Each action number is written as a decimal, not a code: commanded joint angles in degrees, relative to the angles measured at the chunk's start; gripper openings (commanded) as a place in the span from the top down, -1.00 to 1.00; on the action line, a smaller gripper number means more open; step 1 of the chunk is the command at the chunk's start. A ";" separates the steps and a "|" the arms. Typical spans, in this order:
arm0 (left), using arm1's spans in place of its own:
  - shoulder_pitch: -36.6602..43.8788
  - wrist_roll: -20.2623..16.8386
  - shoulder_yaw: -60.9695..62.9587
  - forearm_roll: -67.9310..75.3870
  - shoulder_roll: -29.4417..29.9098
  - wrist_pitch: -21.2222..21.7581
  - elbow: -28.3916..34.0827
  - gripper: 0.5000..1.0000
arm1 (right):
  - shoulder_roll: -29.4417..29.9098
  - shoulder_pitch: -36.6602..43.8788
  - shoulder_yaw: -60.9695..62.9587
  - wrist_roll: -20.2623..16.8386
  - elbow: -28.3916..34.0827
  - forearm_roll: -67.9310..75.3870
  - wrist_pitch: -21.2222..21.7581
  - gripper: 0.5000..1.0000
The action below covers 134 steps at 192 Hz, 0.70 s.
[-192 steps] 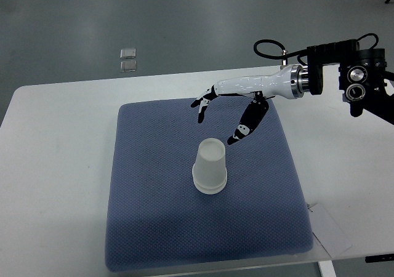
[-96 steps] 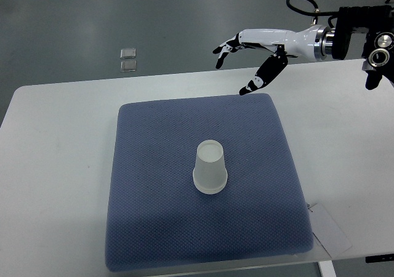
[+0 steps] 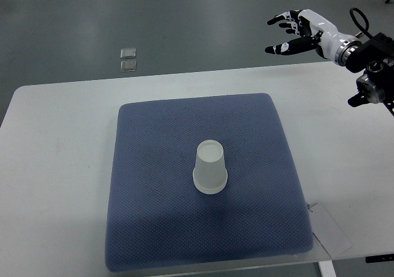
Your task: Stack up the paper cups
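Two small clear squares (image 3: 128,59) lie on the grey floor past the bench's far edge. White bench (image 3: 55,166) carries a blue-grey textured mat (image 3: 154,228). Paper cups (image 3: 210,167) sit near mat centre, upside down, white, slightly translucent, wider rim down on the mat (looks like a nested stack, count unclear). White tag (image 3: 329,228) pokes out at mat's near right corner. Right hand (image 3: 294,32) up at top right, beyond the bench edge, fingers spread, holding nothing, well apart from the cups.
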 commanded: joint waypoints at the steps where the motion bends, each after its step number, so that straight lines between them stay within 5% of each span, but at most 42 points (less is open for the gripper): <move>1: 0.00 0.00 0.00 0.04 0.00 0.00 0.00 -1.00 | 1.22 -0.79 0.03 -0.05 -1.27 3.66 -3.75 -0.63; 76: 0.00 0.00 0.00 0.04 0.00 0.00 0.00 -1.00 | 6.14 -5.09 0.91 0.74 -3.55 13.24 -11.13 -0.64; 134: 0.00 0.00 0.00 0.04 0.00 0.00 0.00 -1.00 | 9.92 -7.11 1.17 0.74 -3.46 13.33 -10.78 -0.65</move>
